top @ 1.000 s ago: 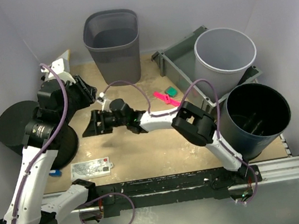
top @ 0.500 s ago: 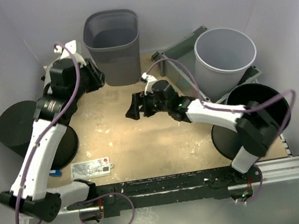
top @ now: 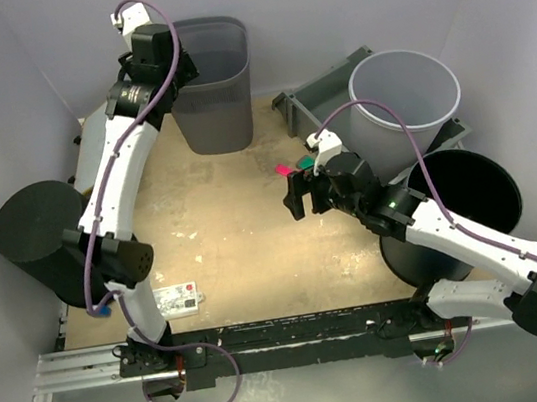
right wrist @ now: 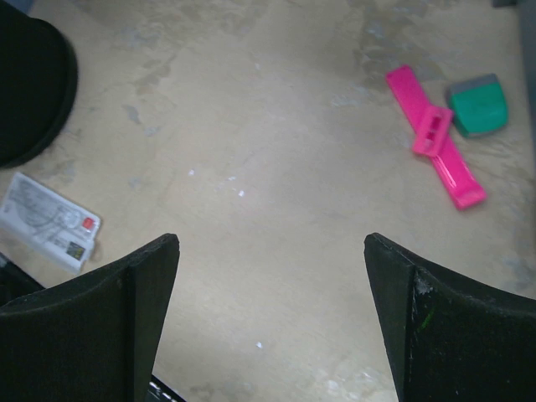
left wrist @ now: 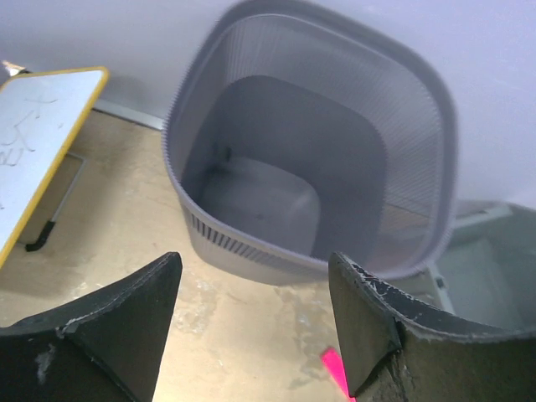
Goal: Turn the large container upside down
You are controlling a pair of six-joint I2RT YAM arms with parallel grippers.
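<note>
The large container [top: 209, 109] is a dark grey ribbed bin standing upright at the back of the table, its mouth facing up. In the left wrist view the container [left wrist: 402, 167] is empty, and I see down into it. My left gripper [top: 178, 68] hangs by its upper left rim, open, touching nothing. Seen from its own wrist, the left gripper [left wrist: 253, 260] has nothing between its fingers. My right gripper [top: 296, 200] hovers over the table's middle right, open and empty. In its own view the right gripper [right wrist: 270, 239] frames only bare tabletop.
A light grey round bucket [top: 405, 100] stands in a grey tray [top: 320, 102] at the back right. Black bins sit at the right [top: 462, 207] and left [top: 35, 231] edges. A pink tool [right wrist: 435, 138], a green block [right wrist: 477, 105], a card [top: 177, 298] and a whiteboard [left wrist: 33, 142] lie around.
</note>
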